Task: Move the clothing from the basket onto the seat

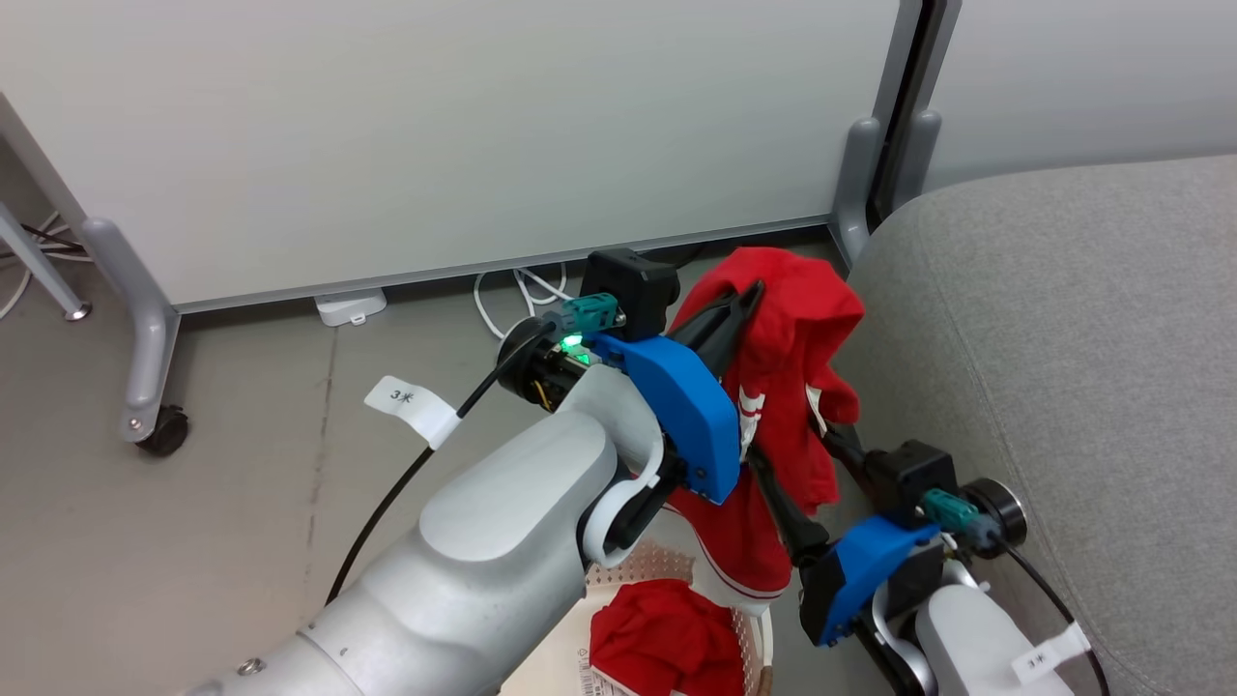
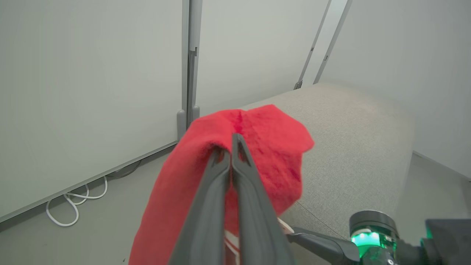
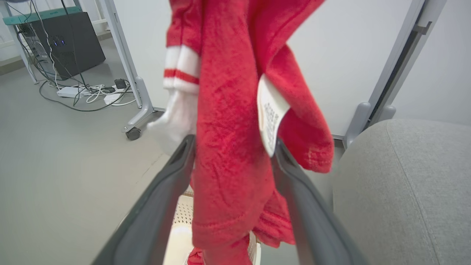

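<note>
Between the two long dark fingers of the left claw (image 2: 230, 147), which are pressed shut, a bright red soft fabric garment with white stripes (image 1: 792, 338) is pinched by its upper fold. This hanging garment drapes over the fingertips and falls away below the claw. Just beneath the left claw, the right claw (image 3: 232, 141) stands wide open and grips nothing. Its fingers lie on either side of the hanging garment's lower part, and a white care label (image 3: 270, 117) hangs just by one finger.

Under both claws sits the cream-white plastic basket (image 1: 638, 565) with perforated sides. A second garment (image 1: 667, 638), also bright red and crumpled, lies inside it.

To the right of both claws, close beside the hanging garment, rises the large light grey fabric-upholstered seat (image 1: 1063, 367) with its rounded edge. Whether the fabric touches it I cannot tell.

To the left of the left claw, the smooth grey floor (image 1: 242, 483) runs to a looped white cable (image 1: 512, 290). Behind that is a pale partition panel (image 1: 435, 135) on grey feet.
</note>
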`<state>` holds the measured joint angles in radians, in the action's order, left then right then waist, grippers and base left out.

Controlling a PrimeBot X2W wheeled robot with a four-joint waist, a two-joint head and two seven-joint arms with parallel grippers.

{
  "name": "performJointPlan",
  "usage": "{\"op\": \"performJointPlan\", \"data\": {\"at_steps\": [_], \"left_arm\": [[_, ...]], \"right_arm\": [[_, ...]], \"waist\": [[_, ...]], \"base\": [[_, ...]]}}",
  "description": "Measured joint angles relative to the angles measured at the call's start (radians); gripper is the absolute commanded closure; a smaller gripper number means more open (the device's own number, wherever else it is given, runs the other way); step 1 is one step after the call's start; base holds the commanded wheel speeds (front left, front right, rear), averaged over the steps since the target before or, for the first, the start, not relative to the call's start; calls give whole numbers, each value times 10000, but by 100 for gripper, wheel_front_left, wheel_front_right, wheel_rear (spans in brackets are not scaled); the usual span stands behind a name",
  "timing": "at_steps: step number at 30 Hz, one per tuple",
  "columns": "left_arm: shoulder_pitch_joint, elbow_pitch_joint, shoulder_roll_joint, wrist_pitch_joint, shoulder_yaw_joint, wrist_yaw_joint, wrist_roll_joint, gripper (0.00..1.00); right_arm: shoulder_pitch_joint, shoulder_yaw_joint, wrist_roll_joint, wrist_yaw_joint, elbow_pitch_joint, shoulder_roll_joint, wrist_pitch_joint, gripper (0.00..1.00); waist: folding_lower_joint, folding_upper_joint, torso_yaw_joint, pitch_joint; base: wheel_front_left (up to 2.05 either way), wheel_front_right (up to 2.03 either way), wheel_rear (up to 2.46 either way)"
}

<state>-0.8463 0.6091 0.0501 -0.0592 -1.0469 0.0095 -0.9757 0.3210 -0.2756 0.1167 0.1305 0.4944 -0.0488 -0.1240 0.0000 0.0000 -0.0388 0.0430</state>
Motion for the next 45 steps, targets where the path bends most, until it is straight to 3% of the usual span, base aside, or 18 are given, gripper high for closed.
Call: {"op": "performJointPlan", "data": {"at_steps": [10,11,12,13,14,28,30,34,35,36,37,45], "left_arm": [[-240,-115,2,-159,-543,90,-477,100],[-271,-107,2,-186,-589,92,-527,100],[-299,-102,2,-222,-633,109,-558,100],[-324,-94,2,-232,-677,119,-594,100],[-337,-81,0,-245,-717,119,-637,100],[-473,209,2,-477,-1239,209,-1072,100],[-514,238,0,-499,-1306,253,-1112,73],[-541,280,0,-562,-1404,267,-1187,54],[-554,297,2,-571,-1432,290,-1214,41],[-580,320,0,-571,-1463,299,-1233,17],[-598,349,0,-571,-1490,330,-1237,0],[-659,502,0,-619,-1651,351,-1384,0]], "right_arm": [[1077,-295,-111,0,1448,0,491,0],[1147,-332,-96,0,1570,0,535,10],[1205,-360,-84,0,1661,0,537,55],[1270,-385,-71,0,1751,0,535,93],[1328,-408,-48,0,1827,0,533,100],[1476,-727,270,0,2433,0,286,100],[1482,-755,282,0,2472,0,255,100],[1506,-800,334,0,2539,0,230,100],[1506,-809,334,0,2545,0,215,100],[1507,-819,339,0,2548,0,213,100],[1508,-823,347,0,2554,0,213,100],[1510,-809,349,0,2614,0,196,100]], "waist": [[0,0,79,-7],[0,0,79,-13],[0,1,79,-20],[0,0,80,-26],[0,0,81,-36],[0,0,3,-249],[0,0,-7,-276],[0,0,-17,-309],[0,0,-20,-313],[0,0,-23,-315],[0,0,-23,-316],[0,0,-16,-332]], "base": [[0,0,0],[0,0,0],[0,0,0],[0,0,0],[0,0,0],[0,0,0],[0,0,0],[0,0,0],[0,0,0],[0,0,0],[0,0,0],[0,0,0]]}}
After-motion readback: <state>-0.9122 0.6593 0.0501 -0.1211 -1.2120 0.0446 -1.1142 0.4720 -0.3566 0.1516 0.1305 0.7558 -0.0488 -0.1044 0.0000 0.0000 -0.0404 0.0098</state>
